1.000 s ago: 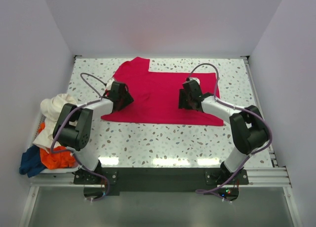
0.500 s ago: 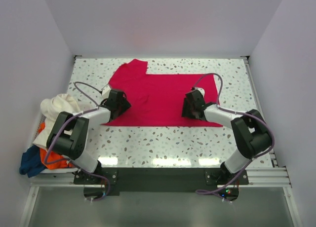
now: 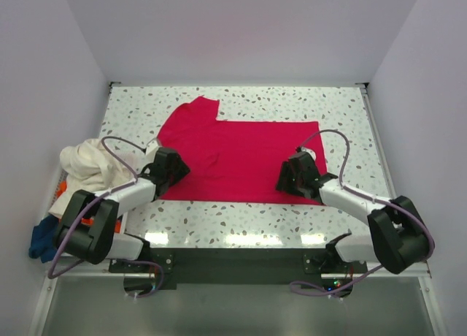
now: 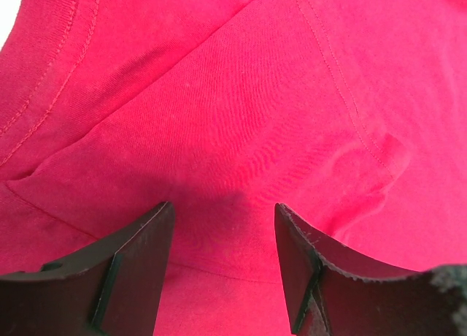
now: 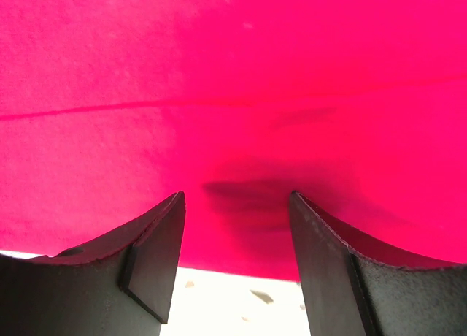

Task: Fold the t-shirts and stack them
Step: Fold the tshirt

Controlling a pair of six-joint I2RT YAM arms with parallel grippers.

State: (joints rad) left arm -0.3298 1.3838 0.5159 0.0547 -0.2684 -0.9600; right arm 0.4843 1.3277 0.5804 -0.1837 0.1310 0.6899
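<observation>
Well, the left hand (image 4: 222,212) and the right hand (image 5: 237,201) both have their fingers apart, low over the soft crimson t-shirt (image 3: 241,150) spread flat on the speckled worktop (image 3: 241,218); a crumpled cream shirt (image 3: 84,164) sits leftward.

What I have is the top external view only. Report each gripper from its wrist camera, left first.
Observer: The left gripper is open with nothing pinched. Only crimson t-shirt cloth shows between its fingers.
Operator: Describe the cloth ahead of it.
Observer: A stitched seam runs diagonally across the cloth ahead of the fingers.
Operator: Now the right.
Observer: The right gripper is open too. It sits at the shirt's edge, and speckled table shows between its fingers behind the tips.
</observation>
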